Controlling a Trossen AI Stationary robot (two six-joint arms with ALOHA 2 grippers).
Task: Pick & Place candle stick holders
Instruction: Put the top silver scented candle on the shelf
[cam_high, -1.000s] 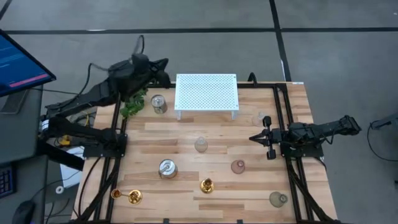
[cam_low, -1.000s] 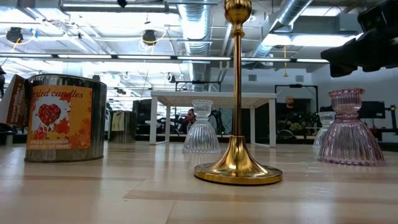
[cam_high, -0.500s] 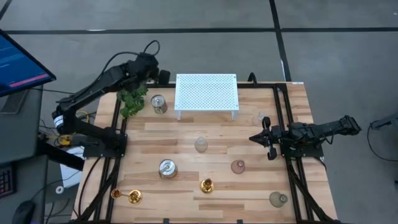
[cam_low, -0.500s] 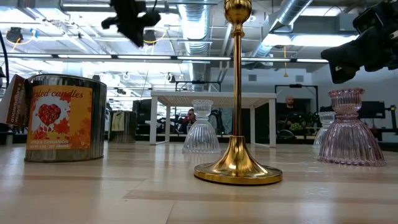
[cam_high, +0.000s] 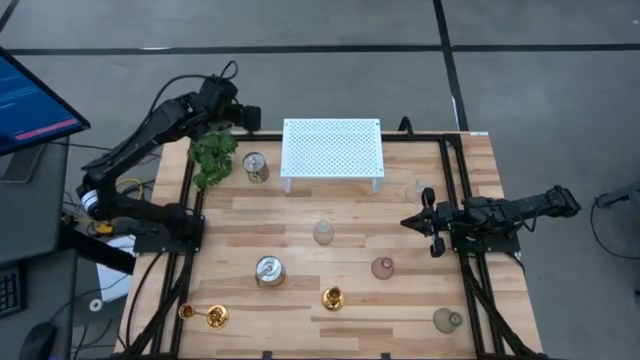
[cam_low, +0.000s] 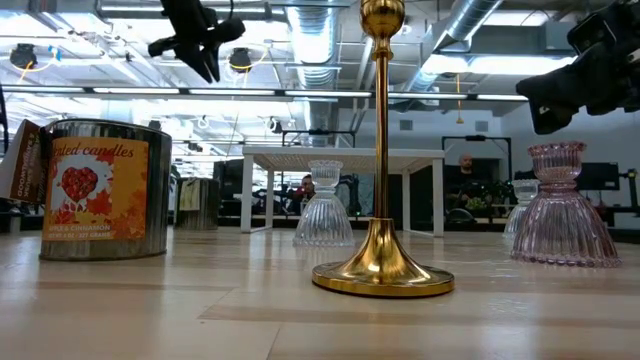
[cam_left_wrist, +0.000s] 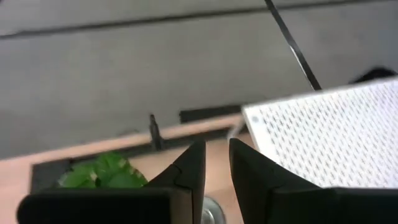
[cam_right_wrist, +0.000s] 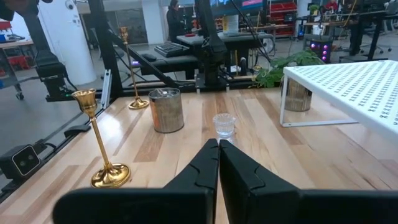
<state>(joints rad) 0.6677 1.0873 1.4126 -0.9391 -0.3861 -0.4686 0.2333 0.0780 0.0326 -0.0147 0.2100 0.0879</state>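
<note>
While tall candle stick holder (cam_high: 332, 297) stands free, left jaws part open, right jaws shut.

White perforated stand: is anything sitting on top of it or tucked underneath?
The white perforated stand has a bare top in the high view. In the low view the table under it shows no objects between its legs; the far back corners cannot be seen.

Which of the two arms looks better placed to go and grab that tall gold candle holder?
Probably the right. The right gripper hangs low over the table and points across it, with the tall candle stick holder seen ahead in its wrist view. The left gripper is raised beyond the table's far corner, near the green plant.
</note>
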